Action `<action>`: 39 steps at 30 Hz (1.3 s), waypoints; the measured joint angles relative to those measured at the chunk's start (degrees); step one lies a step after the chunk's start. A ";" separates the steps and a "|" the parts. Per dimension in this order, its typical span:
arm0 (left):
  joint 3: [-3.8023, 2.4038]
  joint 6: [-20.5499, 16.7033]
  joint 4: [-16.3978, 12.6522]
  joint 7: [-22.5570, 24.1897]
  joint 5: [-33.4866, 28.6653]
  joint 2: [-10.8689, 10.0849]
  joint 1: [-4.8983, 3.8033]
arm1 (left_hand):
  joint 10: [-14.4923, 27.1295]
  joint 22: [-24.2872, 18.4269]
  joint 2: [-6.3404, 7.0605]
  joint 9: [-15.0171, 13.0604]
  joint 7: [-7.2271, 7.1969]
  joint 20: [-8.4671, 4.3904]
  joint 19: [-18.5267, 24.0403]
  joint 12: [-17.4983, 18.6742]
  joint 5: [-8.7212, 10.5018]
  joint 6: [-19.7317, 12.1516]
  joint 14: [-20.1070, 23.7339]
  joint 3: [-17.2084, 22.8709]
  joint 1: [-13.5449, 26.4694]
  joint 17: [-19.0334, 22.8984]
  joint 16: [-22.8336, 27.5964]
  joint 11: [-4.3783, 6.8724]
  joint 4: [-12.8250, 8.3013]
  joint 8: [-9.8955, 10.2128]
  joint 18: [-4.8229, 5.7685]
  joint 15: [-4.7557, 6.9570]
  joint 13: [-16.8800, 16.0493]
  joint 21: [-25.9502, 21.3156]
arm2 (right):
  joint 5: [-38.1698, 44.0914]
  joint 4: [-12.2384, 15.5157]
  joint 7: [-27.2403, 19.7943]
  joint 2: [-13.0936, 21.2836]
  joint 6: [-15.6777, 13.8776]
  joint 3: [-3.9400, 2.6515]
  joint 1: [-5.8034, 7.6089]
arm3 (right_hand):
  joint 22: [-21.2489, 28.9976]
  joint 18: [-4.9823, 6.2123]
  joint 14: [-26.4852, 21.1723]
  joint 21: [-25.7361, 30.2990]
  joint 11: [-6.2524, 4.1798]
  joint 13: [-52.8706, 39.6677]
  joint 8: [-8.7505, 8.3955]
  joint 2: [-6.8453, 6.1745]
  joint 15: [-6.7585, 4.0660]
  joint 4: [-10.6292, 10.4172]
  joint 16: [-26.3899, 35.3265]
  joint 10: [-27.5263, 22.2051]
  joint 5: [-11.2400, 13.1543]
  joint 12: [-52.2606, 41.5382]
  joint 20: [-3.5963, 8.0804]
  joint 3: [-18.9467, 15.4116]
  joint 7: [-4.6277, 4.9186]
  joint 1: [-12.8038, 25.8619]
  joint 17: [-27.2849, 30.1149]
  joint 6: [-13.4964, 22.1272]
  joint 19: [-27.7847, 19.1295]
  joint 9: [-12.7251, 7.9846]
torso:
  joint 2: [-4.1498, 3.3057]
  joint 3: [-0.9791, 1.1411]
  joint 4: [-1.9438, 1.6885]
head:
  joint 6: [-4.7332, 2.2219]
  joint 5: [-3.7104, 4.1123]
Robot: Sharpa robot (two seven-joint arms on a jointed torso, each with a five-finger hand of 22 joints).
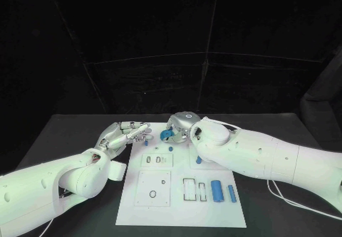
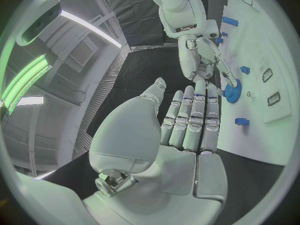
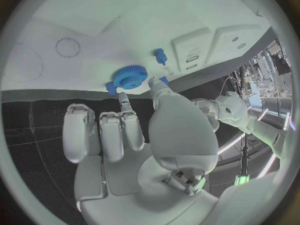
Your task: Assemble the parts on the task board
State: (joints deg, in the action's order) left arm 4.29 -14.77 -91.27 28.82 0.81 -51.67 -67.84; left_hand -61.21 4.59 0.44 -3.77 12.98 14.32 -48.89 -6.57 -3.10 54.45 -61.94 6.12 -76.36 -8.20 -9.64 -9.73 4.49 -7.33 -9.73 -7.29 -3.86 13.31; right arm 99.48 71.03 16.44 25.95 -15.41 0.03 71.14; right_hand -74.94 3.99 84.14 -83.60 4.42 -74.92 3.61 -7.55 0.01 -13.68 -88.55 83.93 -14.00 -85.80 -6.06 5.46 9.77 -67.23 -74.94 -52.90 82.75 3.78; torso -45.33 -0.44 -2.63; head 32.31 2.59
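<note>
Black table backed by a black curtain.

Task board: white plate with thin dark outlines of rectangles and ovals, centre of the frame. Table: black. Gear: blue, toothed, upper centre. Two cylinders: blue, lower right of the plate. Small pegs: blue. Left hand and right hand: silver, on white arms.
</note>
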 measured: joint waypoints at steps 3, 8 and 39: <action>0.00 0.01 0.02 -0.02 0.00 0.00 0.00 | 0.00 0.00 0.00 0.00 0.00 0.00 0.00 0.00 0.00 0.00 0.00 0.15 0.00 0.00 0.00 0.00 -0.15 0.00 0.00 0.00 0.00 0.00 | -0.08 -0.01 0.06 -0.03 0.80 0.00 0.00 | 0.00 0.00 0.00 -0.45 0.00 0.00 0.00 1.23 0.00 -2.10 0.00 0.00 -4.36 0.00 -0.09 -1.82 0.00 1.49 0.00 0.00 0.09 0.13 | 0.00 0.01 0.00 | -0.01 0.02; 0.00 0.02 0.03 -0.06 0.00 0.00 0.00 | 0.00 -0.05 0.00 0.00 0.00 0.00 0.00 0.00 0.00 0.00 0.00 0.15 0.00 0.00 0.00 0.00 -0.15 0.00 0.00 0.00 0.00 0.00 | -0.19 0.01 0.18 -0.04 2.12 -0.01 0.00 | 0.00 0.01 0.00 -0.45 0.00 0.00 -0.11 1.92 0.00 -2.73 0.00 0.00 -5.66 0.00 -0.30 -2.46 -0.34 2.18 0.01 -0.37 0.30 0.14 | 0.00 0.01 0.00 | -0.02 0.04; -0.01 0.06 0.45 -0.26 0.01 -0.69 -0.09 | 0.00 -0.15 -0.53 0.00 0.00 0.00 0.00 0.21 0.00 0.00 0.00 0.31 0.00 -0.04 0.22 0.00 -0.31 0.00 0.01 0.00 0.00 0.00 | -14.50 8.16 -9.50 15.25 -7.90 0.05 -0.07 | 0.02 -0.91 0.00 -1.11 -0.01 0.00 0.16 3.64 0.00 3.21 -0.30 0.00 -7.23 -0.45 -0.28 -4.47 -0.66 -7.01 0.02 -2.04 0.71 0.21 | 0.15 -0.01 0.18 | -0.81 0.29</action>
State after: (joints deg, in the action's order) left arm 4.29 -14.71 -90.82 28.56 0.82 -52.35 -67.93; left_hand -61.21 4.44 -0.08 -3.77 12.99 14.32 -48.89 -6.36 -3.10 54.45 -61.94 6.43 -76.36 -8.24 -9.42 -9.73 4.18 -7.33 -9.72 -7.29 -3.86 13.31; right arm 84.98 79.18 6.94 41.19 -23.31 0.07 71.07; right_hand -74.92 3.08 84.14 -84.70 4.40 -74.92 3.77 -3.91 0.01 -10.47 -88.85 83.93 -21.24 -86.25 -6.34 0.99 9.11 -74.25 -74.91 -54.94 83.45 3.99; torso -45.18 -0.45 -2.45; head 31.50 2.88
